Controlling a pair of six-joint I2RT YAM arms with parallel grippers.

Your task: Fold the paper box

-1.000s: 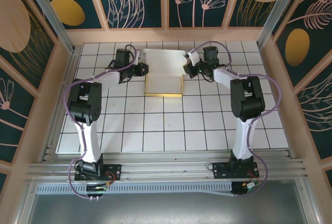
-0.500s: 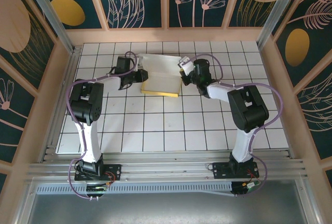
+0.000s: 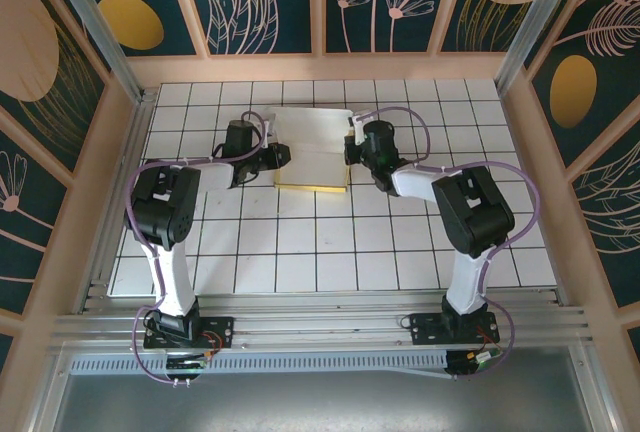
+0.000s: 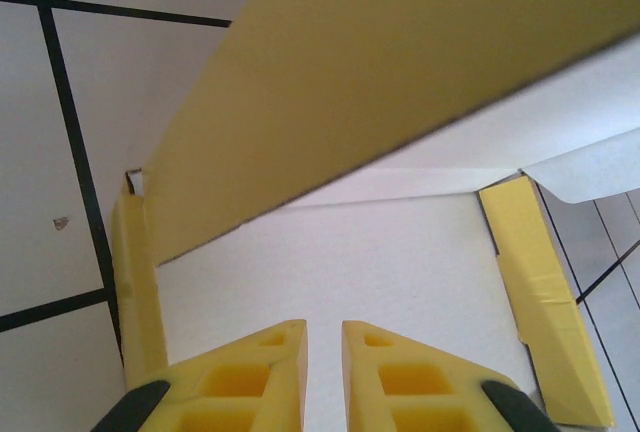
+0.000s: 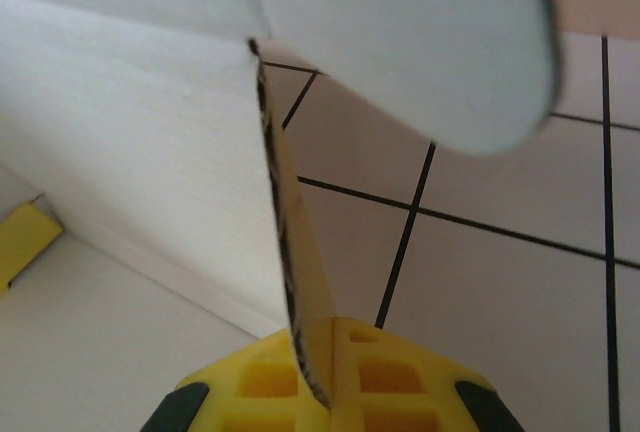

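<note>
The paper box [image 3: 308, 130] lies at the far middle of the table, pale white inside with a yellow front edge. My left gripper [image 3: 281, 155] is at its left side. In the left wrist view its jaws [image 4: 325, 328] stand a narrow gap apart with nothing between them, over the white inner panel [image 4: 380, 252] and under a raised yellow flap [image 4: 400, 62]. My right gripper [image 3: 350, 148] is at the box's right edge. In the right wrist view it [image 5: 325, 330] is shut on the thin edge of a card flap [image 5: 290, 202] that stands up from the fingers.
White tiled table [image 3: 330, 242] with black grid lines, walled by wooden panels at the back and both sides. An aluminium rail [image 3: 320, 327] runs along the near edge by the arm bases.
The right gripper has moved left and nearer with the flap in it. The left gripper has shifted slightly nearer. The box's back panel has tilted up and the box sits a little further left.
</note>
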